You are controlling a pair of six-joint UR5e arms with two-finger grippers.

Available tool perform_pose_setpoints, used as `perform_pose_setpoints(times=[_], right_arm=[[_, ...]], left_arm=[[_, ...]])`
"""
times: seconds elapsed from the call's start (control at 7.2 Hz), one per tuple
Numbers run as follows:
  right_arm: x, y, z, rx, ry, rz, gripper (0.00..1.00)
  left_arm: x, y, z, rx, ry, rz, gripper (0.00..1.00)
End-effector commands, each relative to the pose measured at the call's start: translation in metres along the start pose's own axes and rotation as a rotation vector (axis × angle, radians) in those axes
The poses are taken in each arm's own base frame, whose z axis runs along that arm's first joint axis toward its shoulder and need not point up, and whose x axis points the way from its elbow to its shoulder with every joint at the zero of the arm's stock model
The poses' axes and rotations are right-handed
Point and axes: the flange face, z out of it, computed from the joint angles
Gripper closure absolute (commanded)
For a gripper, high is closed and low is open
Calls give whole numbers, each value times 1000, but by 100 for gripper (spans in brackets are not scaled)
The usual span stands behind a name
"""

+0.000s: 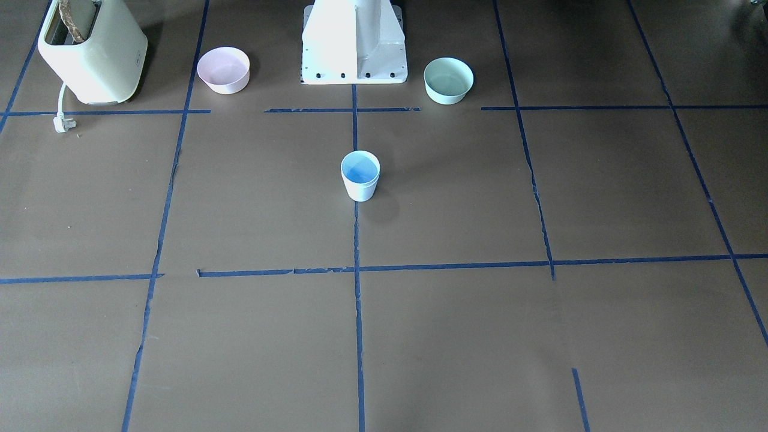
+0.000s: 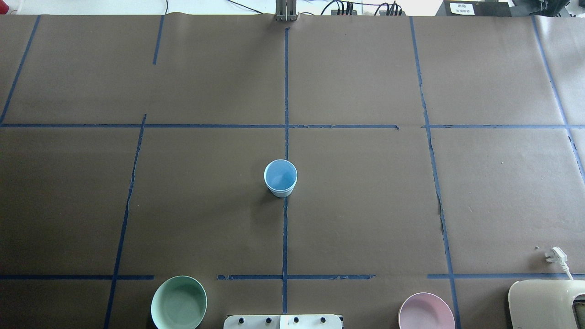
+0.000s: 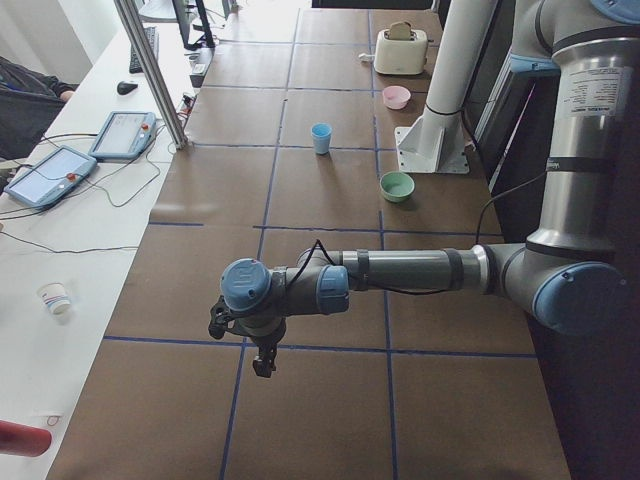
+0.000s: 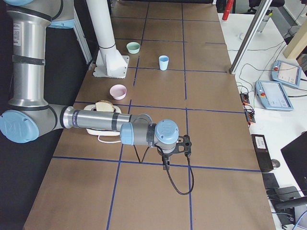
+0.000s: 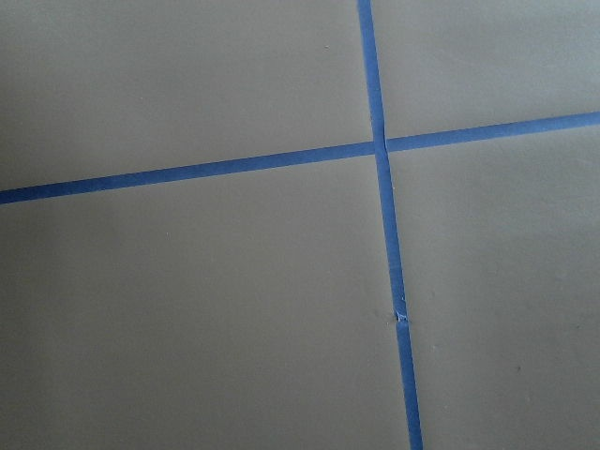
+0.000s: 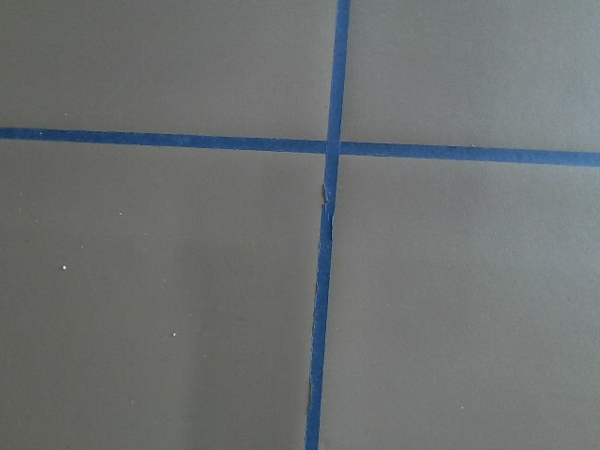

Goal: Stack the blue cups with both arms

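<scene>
A pale blue cup [image 1: 360, 175] with a sky-blue inside stands upright on the centre tape line, also in the overhead view [image 2: 280, 178]. Its rim shows a double line, as of one cup nested in another; no separate second blue cup is in view. My left gripper [image 3: 263, 365] shows only in the exterior left view, high over the table's left end, far from the cup [image 3: 320, 138]. My right gripper [image 4: 166, 165] shows only in the exterior right view, over the right end, far from the cup [image 4: 163, 63]. Both are open. Both wrist views show only paper and tape.
A pink bowl [image 1: 223, 70] and a mint-green bowl [image 1: 448, 80] flank the white pedestal [image 1: 354, 42]. A cream toaster [image 1: 90, 51] with bread and a loose plug [image 1: 63, 123] stands at the robot's right. Tablets and cables lie on the operators' bench [image 3: 60, 170].
</scene>
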Motion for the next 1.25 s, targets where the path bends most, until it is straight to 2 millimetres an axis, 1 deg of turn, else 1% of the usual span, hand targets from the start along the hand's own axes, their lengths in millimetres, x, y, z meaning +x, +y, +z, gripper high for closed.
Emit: perform_pose_setpoints(times=[0.0,0.28,0.42,0.56,1.11], right_arm=[[0,0,0,-1,1,0,0],[4,4,2,-6,8,5,0],[9,4,2,-11,57,6,0],[12,4,2,-14,95,7,0],[18,9,1,-19,97,27,0]], left_arm=[[-1,0,0,-1,0,-6,0],[-2,1,1,-3,1,-10,0],[-3,2,2,-4,1,-11,0],[-2,1,1,-3,1,-57,0],[-3,4,3,1,0,-66,0]])
